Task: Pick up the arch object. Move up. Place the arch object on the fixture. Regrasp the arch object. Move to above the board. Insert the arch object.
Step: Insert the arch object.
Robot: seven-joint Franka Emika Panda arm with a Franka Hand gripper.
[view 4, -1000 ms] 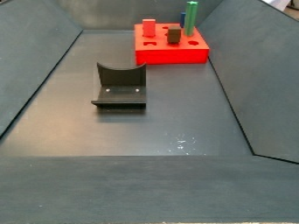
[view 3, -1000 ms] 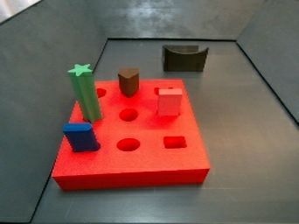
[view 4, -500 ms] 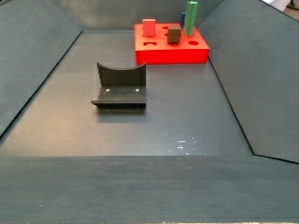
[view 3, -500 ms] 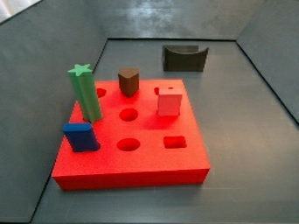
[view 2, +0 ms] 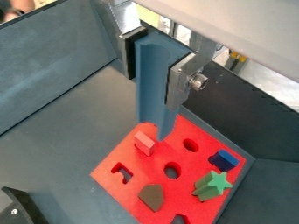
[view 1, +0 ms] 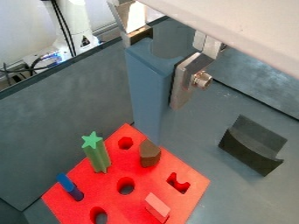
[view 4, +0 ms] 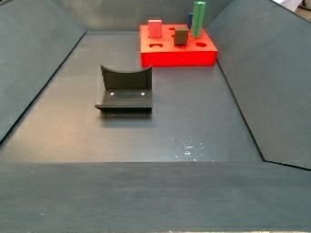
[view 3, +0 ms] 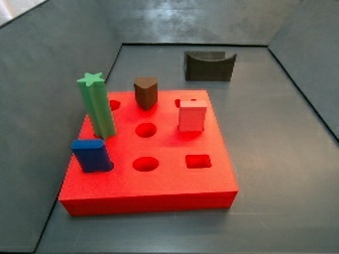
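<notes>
In both wrist views the tool (view 1: 158, 66) hangs high above the board (view 1: 193, 179), its silver fingers (view 1: 187, 79) closed on the arch object (view 1: 149, 87), a slate grey-blue block held upright. Neither side view shows the tool. There the board (view 3: 166, 174) fills the frame's middle, carrying a green star peg (view 3: 94, 104), and the fixture (view 3: 209, 65) stands apart near the top.
</notes>
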